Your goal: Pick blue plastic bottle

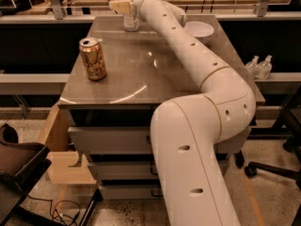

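Tool (122, 6): tan, at the end of the white arm (197, 65), over the far edge of the tabletop (155, 74), right against the blue plastic bottle (131, 21). How far open, and whether holding anything: cannot tell, with the contact area masked by the wrist.

Blue plastic bottle: upright near the far left corner of the tabletop. Lower body clear to see; upper part partly covered by the tool and hard to separate from the clutter behind.

Gold can (92, 59): upright near the left edge, well apart from the bottle, with bare tabletop between.

White bowl (199, 30): toward the far right, partly hidden behind the arm.

Two small pump bottles (259, 67): on a lower ledge beyond the right edge, side by side.

Tabletop: grey, glossy, with curved reflections; right side largely covered by the arm.

Below: grey drawers (113, 140), half hidden by the arm's base; wooden box (61, 149) at the left; dark chair (19, 168), cut off at the frame edge; speckled floor (127, 215).
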